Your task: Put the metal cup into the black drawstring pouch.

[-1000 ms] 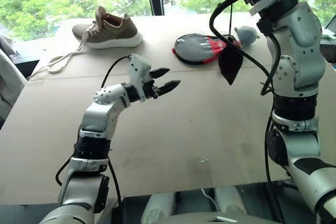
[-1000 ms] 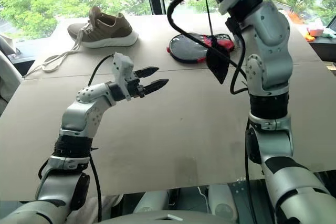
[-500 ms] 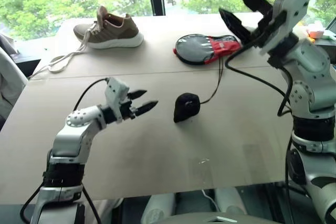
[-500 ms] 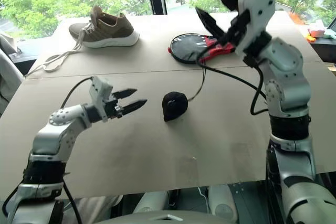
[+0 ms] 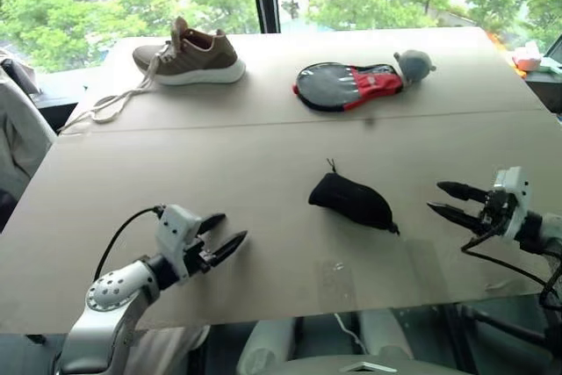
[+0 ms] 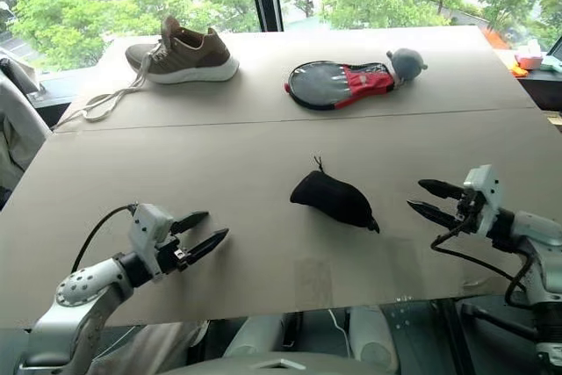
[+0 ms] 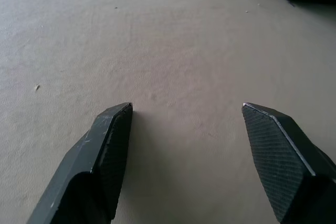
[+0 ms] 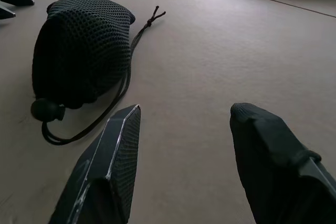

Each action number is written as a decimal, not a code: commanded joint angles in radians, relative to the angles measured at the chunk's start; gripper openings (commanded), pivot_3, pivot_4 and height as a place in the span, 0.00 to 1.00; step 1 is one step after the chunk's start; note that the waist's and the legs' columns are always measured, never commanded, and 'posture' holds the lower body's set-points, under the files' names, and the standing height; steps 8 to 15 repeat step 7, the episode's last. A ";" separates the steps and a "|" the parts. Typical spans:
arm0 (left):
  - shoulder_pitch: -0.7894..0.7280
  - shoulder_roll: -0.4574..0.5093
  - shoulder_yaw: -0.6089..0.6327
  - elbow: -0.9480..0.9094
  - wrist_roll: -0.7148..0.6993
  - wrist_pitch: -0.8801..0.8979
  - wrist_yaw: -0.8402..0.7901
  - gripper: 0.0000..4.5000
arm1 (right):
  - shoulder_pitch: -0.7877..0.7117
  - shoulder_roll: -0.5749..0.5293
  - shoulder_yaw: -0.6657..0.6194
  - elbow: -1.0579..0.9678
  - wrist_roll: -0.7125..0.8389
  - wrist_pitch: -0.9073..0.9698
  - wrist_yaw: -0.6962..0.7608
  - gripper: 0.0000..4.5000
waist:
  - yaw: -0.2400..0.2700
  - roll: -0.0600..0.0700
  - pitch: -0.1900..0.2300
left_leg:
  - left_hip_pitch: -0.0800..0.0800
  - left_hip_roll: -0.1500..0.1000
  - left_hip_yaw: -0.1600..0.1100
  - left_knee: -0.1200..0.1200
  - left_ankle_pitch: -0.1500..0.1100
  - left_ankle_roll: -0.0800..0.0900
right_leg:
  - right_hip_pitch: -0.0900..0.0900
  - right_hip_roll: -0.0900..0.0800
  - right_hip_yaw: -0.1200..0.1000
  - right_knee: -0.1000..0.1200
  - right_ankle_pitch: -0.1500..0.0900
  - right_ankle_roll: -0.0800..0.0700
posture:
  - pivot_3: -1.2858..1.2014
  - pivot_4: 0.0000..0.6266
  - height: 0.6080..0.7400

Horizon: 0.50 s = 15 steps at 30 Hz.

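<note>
Two grippers, left (image 5: 221, 241) and right (image 5: 450, 202), hover with fingers apart and empty beside the bulging, cinched black drawstring pouch (image 5: 351, 201) lying mid-table (image 5: 219, 155), the metal cup presumably inside, so any further handling should avoid tugging its cord.

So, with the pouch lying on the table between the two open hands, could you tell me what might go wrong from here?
1. The black drawstring pouch lies slumped on its side on the table, cord trailing loose; a nudge could perhaps tip or roll it.
2. Its cord loop lies close to the open right hand, so a finger could snag it.
3. The open left hand points toward the pouch and could shove it.
</note>
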 commanded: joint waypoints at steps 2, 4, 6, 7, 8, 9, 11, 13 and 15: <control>0.021 -0.008 0.008 -0.017 0.026 -0.062 0.019 0.76 | -0.010 -0.022 -0.047 0.107 0.013 -0.096 0.115 0.60 | 0.001 0.000 0.000 | 0.000 0.001 0.000 0.001 0.000 0.000 | 0.000 0.000 -0.002 0.000 0.000 0.000 | 0.52 0.24 0.97; 0.028 -0.011 0.007 -0.018 0.032 -0.082 0.020 0.76 | -0.012 -0.022 -0.047 0.124 0.011 -0.109 0.137 0.60 | 0.002 0.000 0.000 | -0.001 0.001 0.001 0.000 0.002 0.004 | -0.001 0.000 -0.002 0.000 0.001 -0.002 | 0.52 0.24 0.97; 0.034 -0.013 0.006 -0.024 0.024 -0.093 0.013 0.76 | -0.010 -0.020 -0.044 0.131 0.010 -0.127 0.156 0.60 | 0.001 0.001 0.000 | -0.002 0.001 0.001 0.000 0.002 0.004 | -0.002 0.000 -0.001 0.000 0.005 -0.001 | 0.52 0.24 0.97; 0.036 -0.011 0.004 -0.026 0.025 -0.100 0.010 0.76 | -0.009 -0.018 -0.043 0.132 0.009 -0.135 0.164 0.60 | 0.001 0.001 0.000 | -0.003 0.001 0.001 0.000 0.002 0.004 | -0.003 0.000 -0.001 -0.001 0.005 -0.001 | 0.52 0.24 0.97; 0.036 -0.011 0.004 -0.026 0.025 -0.100 0.010 0.76 | -0.009 -0.018 -0.043 0.132 0.009 -0.135 0.164 0.60 | 0.001 0.001 0.000 | -0.003 0.001 0.001 0.000 0.002 0.004 | -0.003 0.000 -0.001 -0.001 0.005 -0.001 | 0.52 0.24 0.97; 0.036 -0.011 0.004 -0.026 0.025 -0.100 0.010 0.76 | -0.009 -0.018 -0.043 0.132 0.009 -0.135 0.164 0.60 | 0.001 0.001 0.000 | -0.003 0.001 0.001 0.000 0.002 0.004 | -0.003 0.000 -0.001 -0.001 0.005 -0.001 | 0.52 0.24 0.97; 0.036 -0.011 0.004 -0.026 0.025 -0.100 0.010 0.76 | -0.009 -0.018 -0.043 0.132 0.009 -0.135 0.164 0.60 | 0.001 0.001 0.000 | -0.003 0.001 0.001 0.000 0.002 0.004 | -0.003 0.000 -0.001 -0.001 0.005 -0.001 | 0.52 0.24 0.97; 0.036 -0.011 0.004 -0.026 0.025 -0.100 0.010 0.76 | -0.009 -0.018 -0.043 0.132 0.009 -0.135 0.164 0.60 | 0.001 0.001 0.000 | -0.003 0.001 0.001 0.000 0.002 0.004 | -0.003 0.000 -0.001 -0.001 0.005 -0.001 | 0.52 0.24 0.97; 0.036 -0.011 0.004 -0.026 0.025 -0.100 0.010 0.76 | -0.009 -0.018 -0.043 0.132 0.009 -0.135 0.164 0.60 | 0.001 0.001 0.000 | -0.003 0.001 0.001 0.000 0.002 0.004 | -0.003 0.000 -0.001 -0.001 0.005 -0.001 | 0.52 0.24 0.97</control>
